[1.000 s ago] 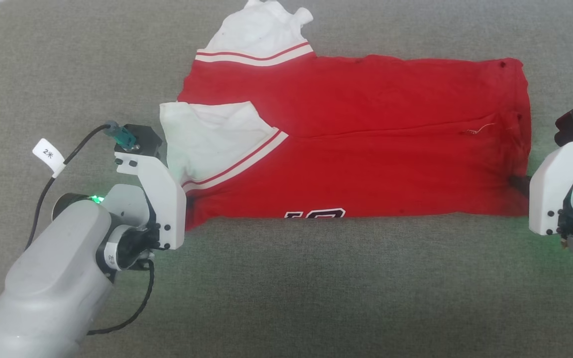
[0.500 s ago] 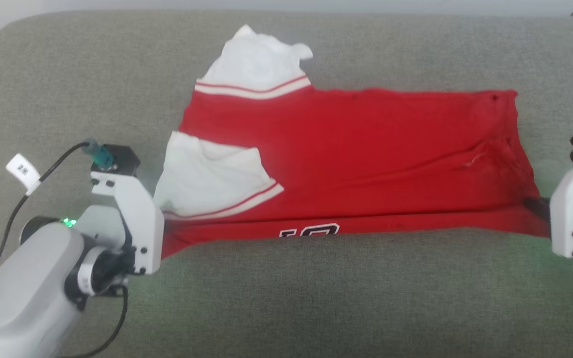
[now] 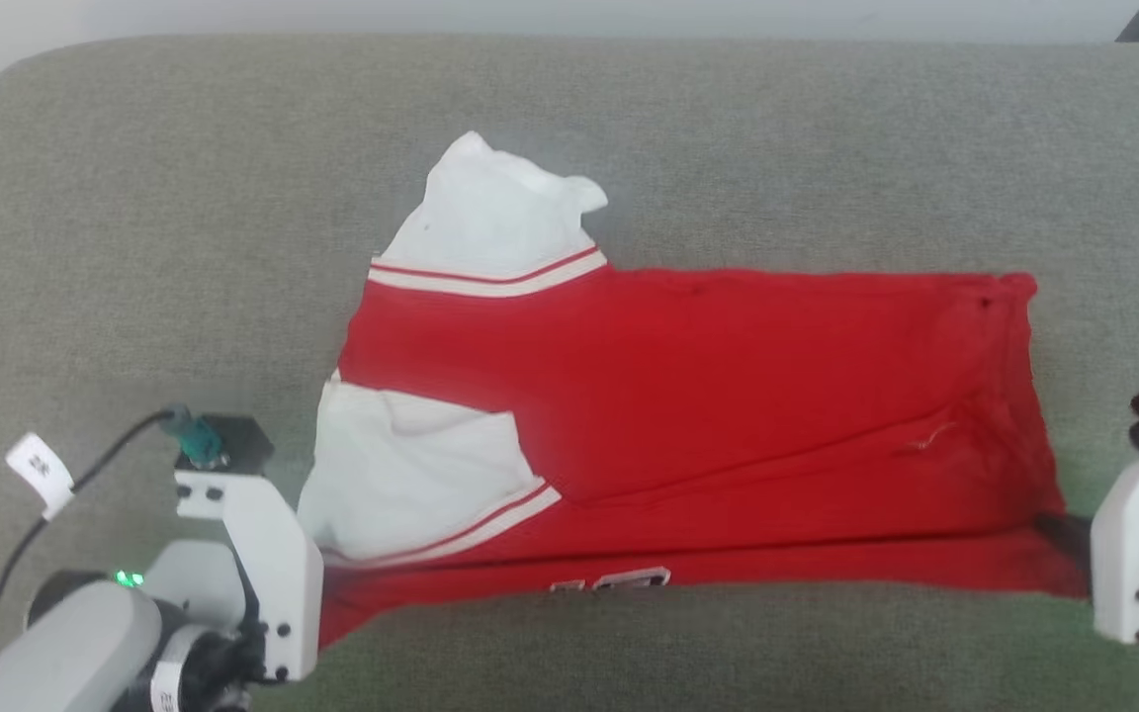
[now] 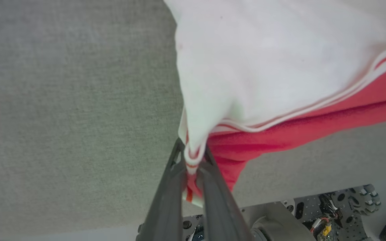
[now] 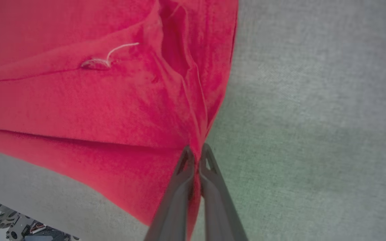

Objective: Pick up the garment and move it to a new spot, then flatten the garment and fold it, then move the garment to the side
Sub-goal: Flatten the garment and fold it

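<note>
1. Both pincers are clamped on cloth: our left gripper [image 4: 193,152] pinches the striped hem of a white sleeve [image 4: 263,60], its jaws nearly together.
2. Our right gripper [image 5: 196,151] nips a red corner of the garment [image 3: 728,415], its jaws all but closed.
3. Between the two grippers, we see the garment drawn out and folded lengthwise on the grey cushion [image 3: 184,247]. Black lettering [image 3: 611,579] peeks out at the near fold, and the second sleeve [image 3: 495,213] lies beyond our left gripper.

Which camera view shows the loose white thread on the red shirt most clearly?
The right wrist view: the thread lies close and sharp on the shirt. In the head view it is a faint small mark near the shirt's right edge. The left wrist view looks at the white sleeve.
</note>
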